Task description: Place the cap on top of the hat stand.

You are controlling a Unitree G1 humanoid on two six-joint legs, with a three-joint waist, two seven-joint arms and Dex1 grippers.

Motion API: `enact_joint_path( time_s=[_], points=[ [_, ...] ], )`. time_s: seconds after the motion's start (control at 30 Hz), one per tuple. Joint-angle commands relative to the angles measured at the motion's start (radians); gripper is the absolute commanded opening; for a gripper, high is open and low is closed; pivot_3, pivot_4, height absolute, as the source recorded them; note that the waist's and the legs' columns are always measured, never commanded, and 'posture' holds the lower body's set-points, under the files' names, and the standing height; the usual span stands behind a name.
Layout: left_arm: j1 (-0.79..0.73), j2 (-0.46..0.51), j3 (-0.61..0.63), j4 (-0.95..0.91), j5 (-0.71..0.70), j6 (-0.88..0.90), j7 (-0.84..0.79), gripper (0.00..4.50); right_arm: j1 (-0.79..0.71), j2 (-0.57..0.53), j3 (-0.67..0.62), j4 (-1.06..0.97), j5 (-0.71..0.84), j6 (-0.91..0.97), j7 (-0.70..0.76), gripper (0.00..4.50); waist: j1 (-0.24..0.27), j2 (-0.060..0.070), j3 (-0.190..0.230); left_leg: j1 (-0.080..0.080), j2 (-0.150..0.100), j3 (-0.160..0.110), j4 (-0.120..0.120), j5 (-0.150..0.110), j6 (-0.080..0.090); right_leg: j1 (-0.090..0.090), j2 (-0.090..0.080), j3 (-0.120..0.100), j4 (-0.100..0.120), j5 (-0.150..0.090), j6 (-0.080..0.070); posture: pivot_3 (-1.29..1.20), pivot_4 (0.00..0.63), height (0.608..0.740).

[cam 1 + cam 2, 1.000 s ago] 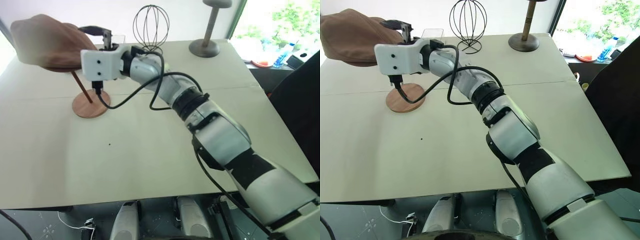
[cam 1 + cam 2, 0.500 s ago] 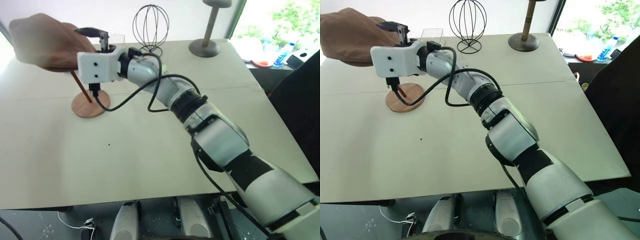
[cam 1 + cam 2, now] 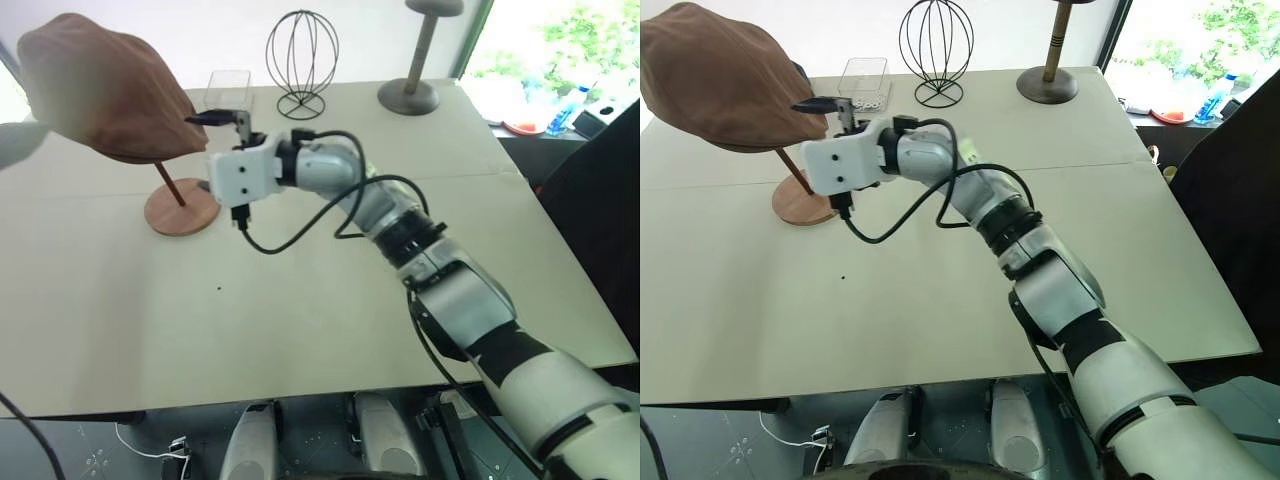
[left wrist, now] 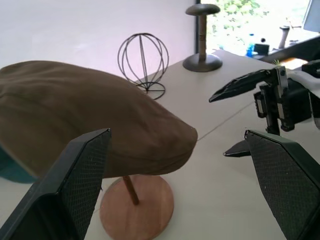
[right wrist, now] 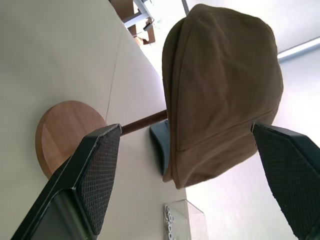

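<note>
**Cap on stand, both grippers off**

Cap [image 3: 725,90] sits on stand [image 3: 805,205] at approx 10 o'clock on table [image 3: 940,300], draped over the top disc and hiding it; rod and base visible below. R gripper [image 3: 825,112] is just beside the cap's near edge, fingers spread wide, holding nothing. L gripper [image 4: 175,185] likewise spread, empty, cap ahead of it.

Handling, as a guess: cap looks soft, light, floppy, so could slide off the slanted stand if nudged. Best hold would be the brim edge, pinched.

R wrist view shows a dark blue item [image 5: 159,147] behind the rod and a clear box [image 5: 182,220]; head views hide most of the blue item behind the cap.
</note>
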Motion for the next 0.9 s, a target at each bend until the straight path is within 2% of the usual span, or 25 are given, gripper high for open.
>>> enact_joint_path(
  time_s=[0.03,0.17,0.2,0.4,0.53,0.77,0.9],
  points=[
    [-0.044,0.082,-0.091,-0.021,0.001,-0.052,-0.066,4.50,0.081,-0.068,-0.069,-0.252,0.160,0.163,0.175,4.26,0.003,0.000,0.000,0.000,0.000,0.000,0.000,0.000,0.000,0.000,0.000,0.000,0.000,0.000,0.000,0.00,0.150,0.740],
    [-0.101,0.167,-0.252,-0.032,0.063,-0.178,-0.147,4.50,0.164,-0.208,-0.171,-0.563,0.421,0.577,0.405,4.26,0.013,0.001,0.001,-0.001,0.000,0.000,0.002,0.000,0.000,0.000,0.000,0.000,0.000,0.000,0.000,0.00,0.150,0.740],
    [-0.120,0.180,-0.291,-0.033,0.086,-0.219,-0.157,4.50,0.163,-0.247,-0.204,-0.611,0.478,0.702,0.433,4.40,0.018,0.002,0.001,-0.002,0.000,0.001,0.003,0.000,0.000,0.000,0.000,0.000,0.000,0.000,0.000,0.00,0.150,0.740],
    [-0.215,0.207,-0.534,-0.105,0.288,-0.449,-0.144,4.50,0.103,-0.511,-0.356,-0.732,0.762,1.293,0.574,4.40,0.031,0.003,0.002,-0.001,0.000,0.002,0.003,0.000,0.000,0.001,0.000,0.000,0.000,-0.002,-0.004,0.00,0.150,0.740],
    [-0.233,0.213,-0.647,-0.137,0.502,-0.609,-0.100,4.50,0.077,-0.622,-0.426,-0.760,0.894,1.451,0.616,4.40,0.027,0.003,0.002,-0.002,0.000,0.002,0.004,0.000,0.001,0.000,0.000,0.000,-0.001,-0.002,-0.004,0.00,0.150,0.740],
    [-0.234,0.160,-0.750,-0.202,0.766,-0.737,-0.004,4.50,-0.041,-0.675,-0.521,-0.683,1.046,1.675,0.555,4.40,0.027,0.005,0.003,-0.002,0.000,0.003,0.003,-0.001,0.001,-0.001,0.000,0.001,-0.001,-0.002,-0.003,0.00,0.150,0.740],
    [-0.197,0.122,-0.792,-0.245,0.965,-0.778,0.097,4.50,-0.089,-0.704,-0.535,-0.631,1.070,1.702,0.528,4.40,0.031,0.005,0.003,-0.003,0.000,0.004,0.004,-0.001,0.001,-0.001,-0.001,0.001,-0.001,-0.002,-0.003,0.00,0.150,0.740]
  ],
)
